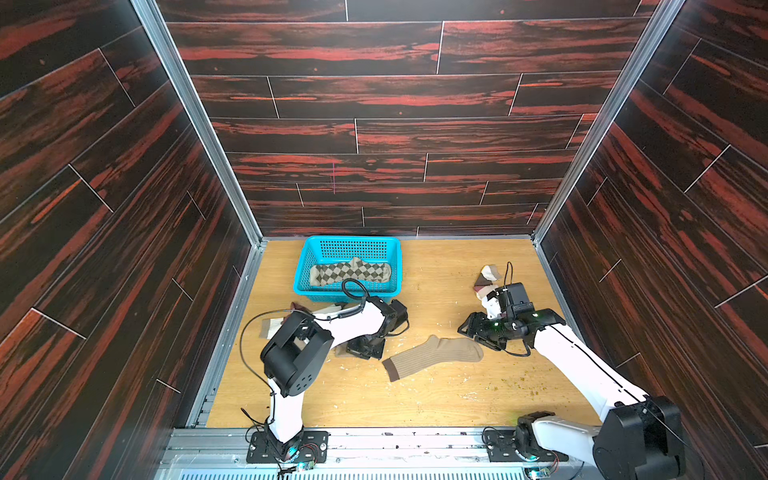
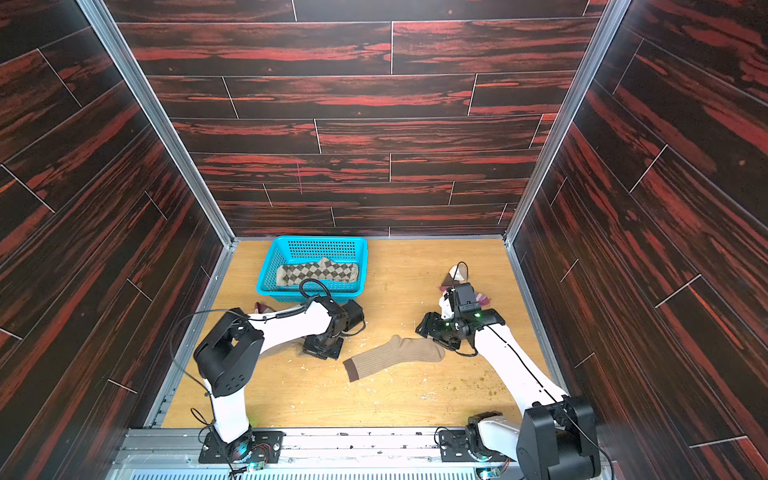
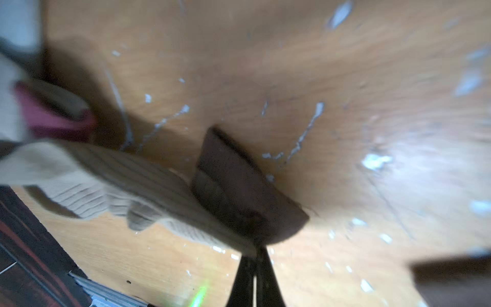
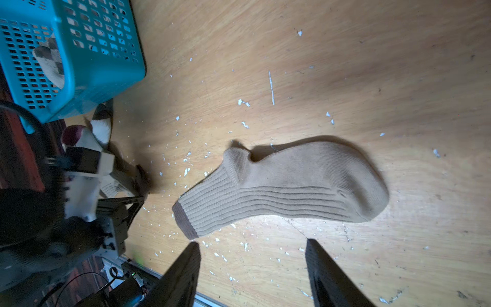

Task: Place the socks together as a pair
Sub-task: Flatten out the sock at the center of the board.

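Observation:
A plain tan sock [image 1: 432, 357] [image 2: 395, 355] [image 4: 292, 186] with a brown cuff lies flat mid-table. My right gripper [image 1: 467, 328] [image 4: 252, 244] hovers just right of its toe, open, with nothing between the fingers. A second tan sock [image 3: 119, 180] lies left of it, mostly under my left arm in both top views, with an edge [image 1: 341, 353] showing. Its brown cuff [image 3: 233, 186] is pinched in my left gripper [image 1: 361, 351] [image 3: 255, 252], which is shut on it. A pair of argyle socks [image 1: 349, 272] rests in the basket.
The blue basket [image 1: 349, 243] [image 4: 79, 79] stands at the back, just behind the left arm. A maroon-beige sock [image 1: 488, 276] lies behind the right wrist. More socks [image 1: 272, 326] lie under the left arm near the left wall. White flecks litter the wooden table [image 1: 457, 395].

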